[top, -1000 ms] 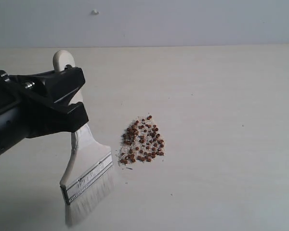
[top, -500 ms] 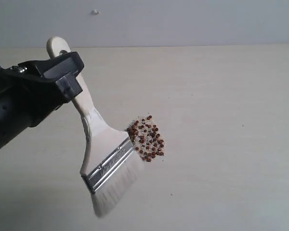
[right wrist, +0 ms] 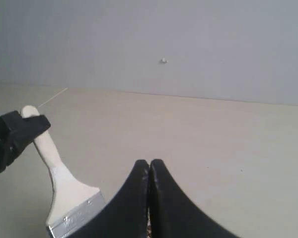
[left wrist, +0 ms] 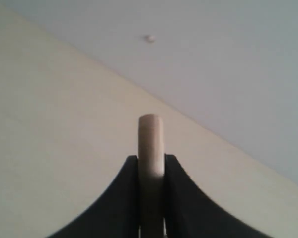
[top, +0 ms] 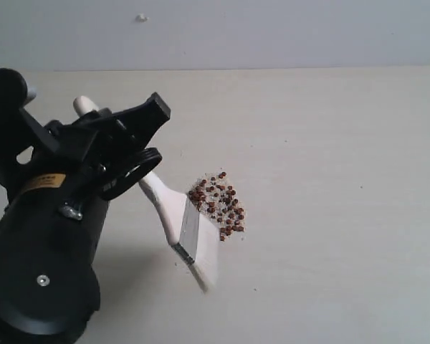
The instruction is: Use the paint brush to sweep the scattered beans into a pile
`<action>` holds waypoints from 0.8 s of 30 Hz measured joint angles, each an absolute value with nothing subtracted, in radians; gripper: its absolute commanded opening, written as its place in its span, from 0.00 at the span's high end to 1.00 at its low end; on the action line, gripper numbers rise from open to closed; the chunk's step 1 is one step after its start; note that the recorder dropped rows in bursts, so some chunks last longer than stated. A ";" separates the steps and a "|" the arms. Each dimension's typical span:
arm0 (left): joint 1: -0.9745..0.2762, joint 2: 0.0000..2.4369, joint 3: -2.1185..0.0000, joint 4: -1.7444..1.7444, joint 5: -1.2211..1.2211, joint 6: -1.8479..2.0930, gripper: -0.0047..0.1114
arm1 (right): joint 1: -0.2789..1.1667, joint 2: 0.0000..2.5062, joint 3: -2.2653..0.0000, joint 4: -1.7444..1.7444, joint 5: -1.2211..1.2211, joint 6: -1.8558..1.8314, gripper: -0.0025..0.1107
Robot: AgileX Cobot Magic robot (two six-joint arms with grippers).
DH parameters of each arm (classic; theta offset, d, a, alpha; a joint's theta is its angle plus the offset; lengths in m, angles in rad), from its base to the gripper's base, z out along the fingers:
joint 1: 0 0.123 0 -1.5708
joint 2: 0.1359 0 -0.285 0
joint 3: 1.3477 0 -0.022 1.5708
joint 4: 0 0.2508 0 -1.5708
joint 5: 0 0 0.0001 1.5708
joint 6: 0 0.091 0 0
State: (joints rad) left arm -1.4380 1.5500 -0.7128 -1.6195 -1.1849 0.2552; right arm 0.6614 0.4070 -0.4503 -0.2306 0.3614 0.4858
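Left gripper: clamped the paint brush handle, left of frame.
Right gripper: was closed, held nothing.
Pile: lay centre frame, brush in the air, hiding its left part.

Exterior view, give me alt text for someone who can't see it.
A black robot arm's left pincer grips a pale wooden paint brush by its handle, with the brush head in the air, hiding the left part of a compact pile of reddish-brown beans on a light table. A plain grey wall runs behind.
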 measured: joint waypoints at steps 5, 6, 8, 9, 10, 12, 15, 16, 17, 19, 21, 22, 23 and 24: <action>-1.448 1.579 -0.729 -1.695 -1.202 0.272 0.96 | 0.661 0.407 -0.450 -0.231 0.361 0.486 0.98; -1.448 1.579 -0.729 -1.667 -1.202 0.272 0.96 | 0.661 0.407 -0.450 -0.231 0.361 0.486 0.98; -1.448 1.581 -0.729 -1.580 -1.204 0.262 0.96 | 0.661 0.407 -0.450 -0.231 0.361 0.486 0.98; -1.448 1.581 -0.729 -1.543 -1.204 0.259 0.96 | 0.661 0.407 -0.450 -0.231 0.361 0.486 0.98; -1.448 1.581 -0.729 -1.505 -1.204 0.258 0.96 | 0.661 0.407 -0.450 -0.231 0.361 0.486 0.98; -1.448 1.581 -0.730 -1.438 -1.190 0.256 0.96 | 0.661 0.407 -0.450 -0.231 0.361 0.486 0.98; -1.448 1.581 -0.731 -1.307 -1.160 0.254 0.96 | 0.661 0.407 -0.450 -0.231 0.361 0.486 0.98; -1.448 1.581 -0.731 -1.281 -1.156 0.254 0.96 | 0.661 0.407 -0.450 -0.231 0.361 0.486 0.98; -1.448 1.581 -0.731 -1.248 -1.144 0.254 0.96 | 0.661 0.407 -0.450 -0.231 0.361 0.486 0.98; -1.448 1.581 -0.731 -1.228 -1.118 0.246 0.96 | 0.661 0.407 -0.450 -0.231 0.361 0.486 0.98; -1.448 1.581 -0.731 -1.265 -1.090 0.209 0.96 | 0.661 0.407 -0.450 -0.231 0.361 0.486 0.98; -1.445 1.581 -0.731 -1.324 -1.079 0.178 0.96 | 0.661 0.407 -0.450 -0.231 0.361 0.486 0.98; -1.439 1.581 -0.731 -1.372 -1.072 0.159 0.96 | 0.661 0.407 -0.450 -0.231 0.361 0.486 0.98; -1.428 1.581 -0.731 -1.434 -1.061 0.139 0.96 | 0.661 0.407 -0.450 -0.231 0.361 0.486 0.98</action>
